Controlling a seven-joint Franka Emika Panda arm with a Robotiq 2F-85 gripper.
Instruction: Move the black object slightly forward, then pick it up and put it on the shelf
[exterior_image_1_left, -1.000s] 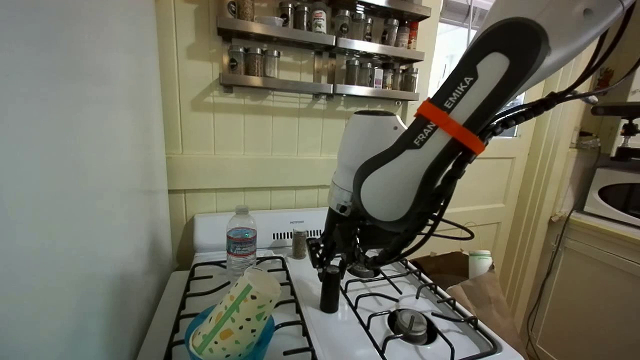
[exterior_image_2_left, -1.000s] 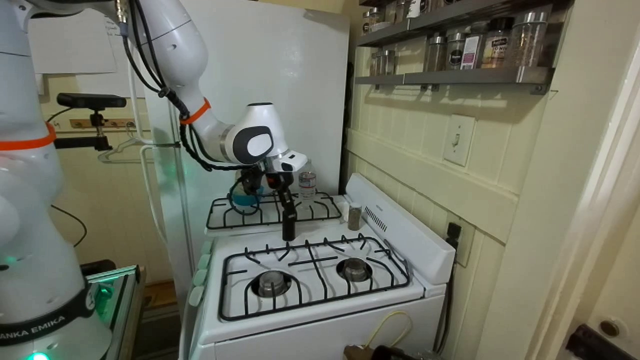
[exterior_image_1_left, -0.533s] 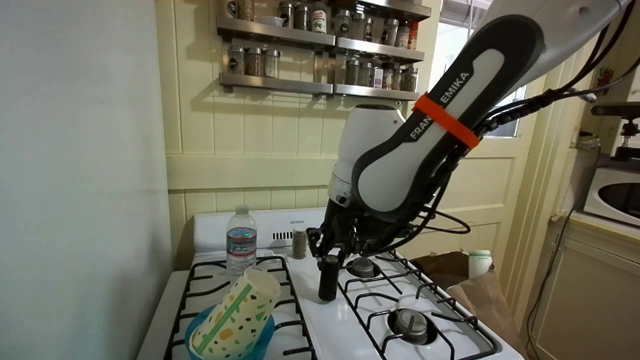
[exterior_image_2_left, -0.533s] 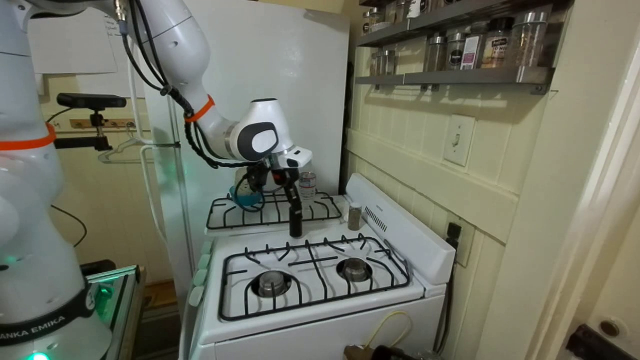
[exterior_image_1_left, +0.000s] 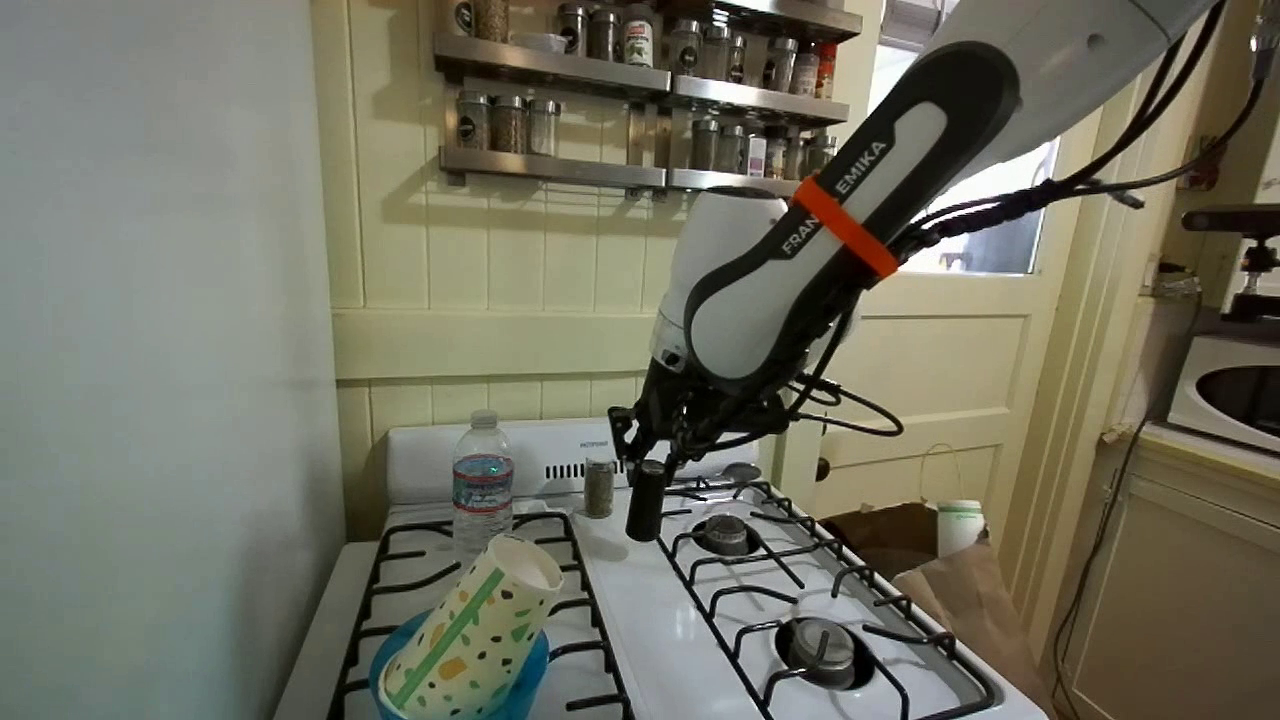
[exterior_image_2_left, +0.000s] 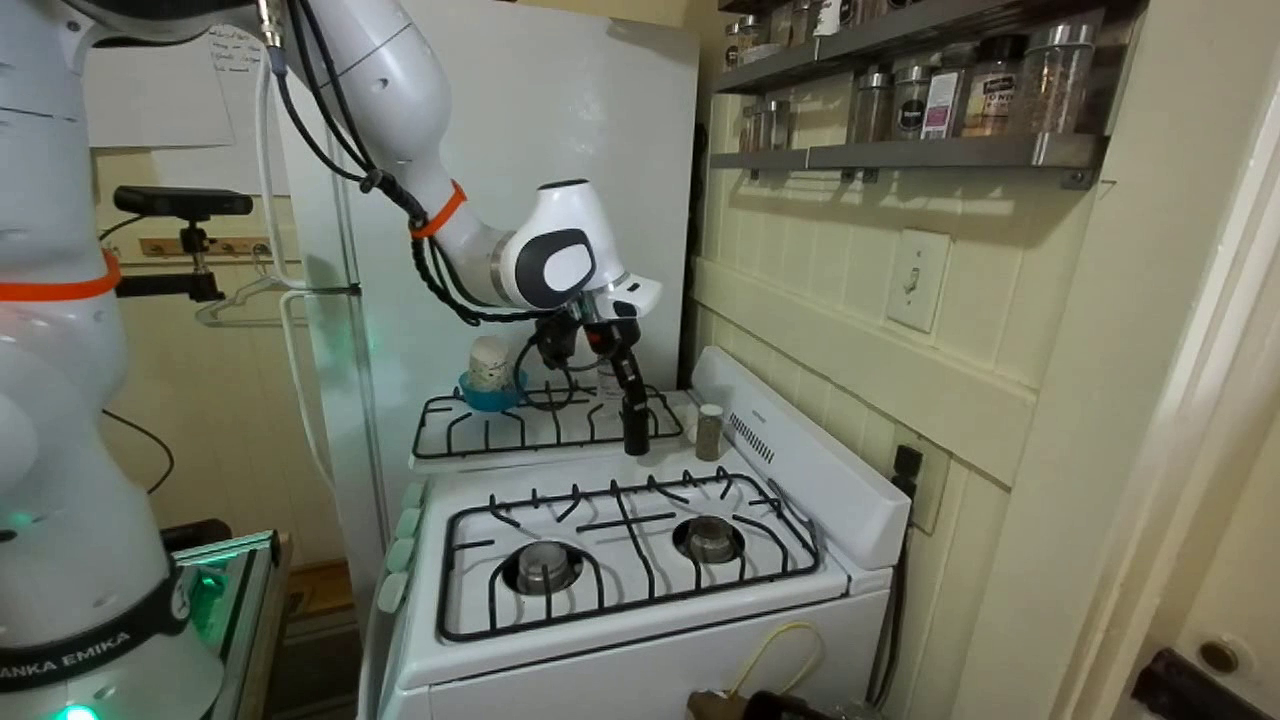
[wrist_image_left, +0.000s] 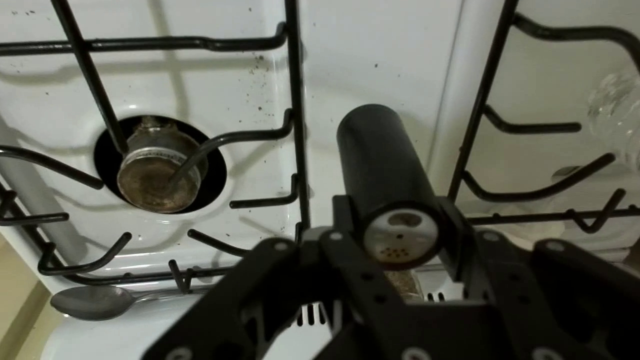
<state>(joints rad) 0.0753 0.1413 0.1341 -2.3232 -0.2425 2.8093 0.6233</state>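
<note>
The pincer (wrist_image_left: 399, 225) is clamped snugly round the top end of the black shaker (wrist_image_left: 382, 155), fingers (wrist_image_left: 344, 217) at nine and three o'clock in the wrist view, parted by just the shaker's own width! There its long axis runs off towards half past eleven; in an exterior view the shaker (exterior_image_1_left: 646, 505) hangs below the grip, base a touch past six o'clock, apparently clear of the stove (exterior_image_1_left: 660, 650). And what counts: the wall shelf (exterior_image_1_left: 555, 168) sits much higher, from about eleven round to one o'clock, well apart, but the next move probably wants a short descent, base downward.
</note>
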